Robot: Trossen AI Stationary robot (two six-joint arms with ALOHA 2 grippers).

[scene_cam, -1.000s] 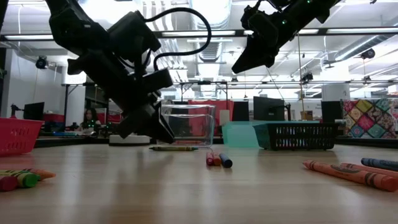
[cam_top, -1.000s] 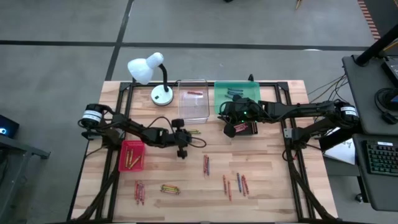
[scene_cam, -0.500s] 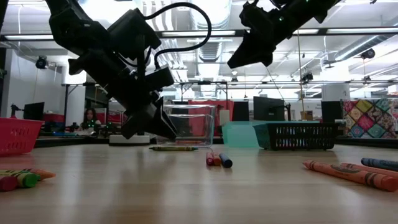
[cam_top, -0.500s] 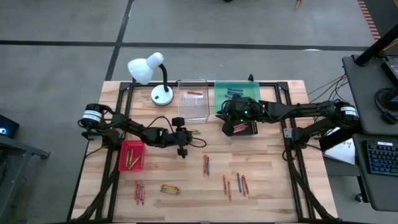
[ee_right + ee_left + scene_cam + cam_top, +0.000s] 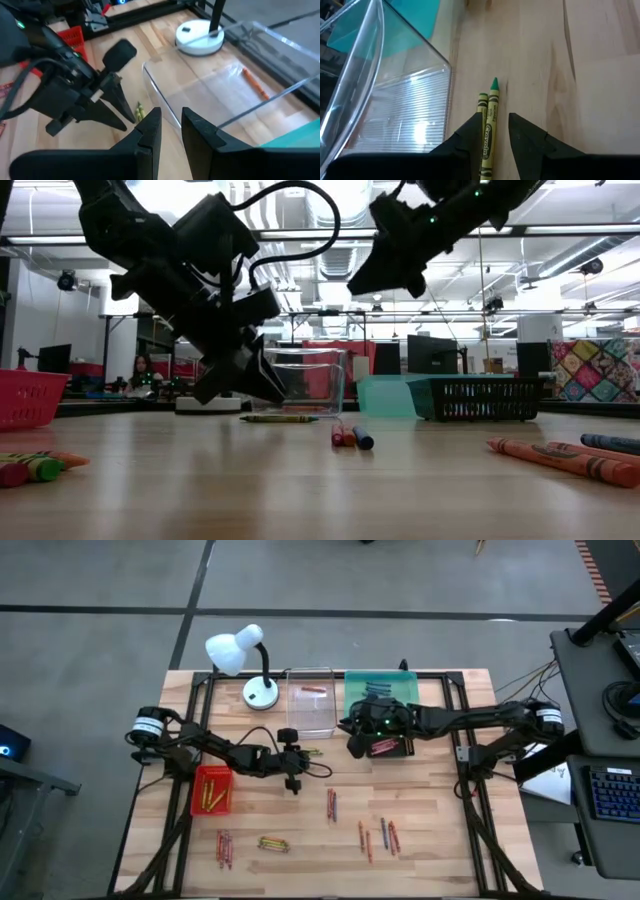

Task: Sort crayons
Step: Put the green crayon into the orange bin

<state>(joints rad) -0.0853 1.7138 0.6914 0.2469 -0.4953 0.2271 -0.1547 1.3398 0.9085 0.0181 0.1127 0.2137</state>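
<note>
Change over the last second lies mostly with the right gripper (image 5: 352, 746). It has slid from over the black tray (image 5: 400, 747) toward the clear tray (image 5: 290, 705) and now hangs high beside that tray's near right corner. In the low view the right gripper (image 5: 358, 284) sits farther left than before and well clear of the table. Its wrist view shows the fingers (image 5: 150, 130) a little apart with nothing between them, and the clear tray (image 5: 210, 95) below.

The left gripper (image 5: 303, 754) has hardly shifted. It is still just in front of the clear tray's near edge, and in the low view its tips (image 5: 278, 396) have risen only slightly. Its wrist view shows the fingers (image 5: 476, 131) narrowly apart, straddling the two green crayons (image 5: 490, 125). These lie side by side on the wood beside the clear tray's wall (image 5: 395, 115). The low view shows the green crayons (image 5: 278, 418) flat on the table under the tips, not lifted.

No crayons have moved. One orange crayon (image 5: 313, 689) lies inside the clear tray. The green crayons (image 5: 312, 752) rest just in front of it. A red, orange and blue trio and the loose groups (image 5: 380, 836) (image 5: 273, 843) (image 5: 224, 848) lie farther out from the clear tray, toward the table's near edge.
</note>
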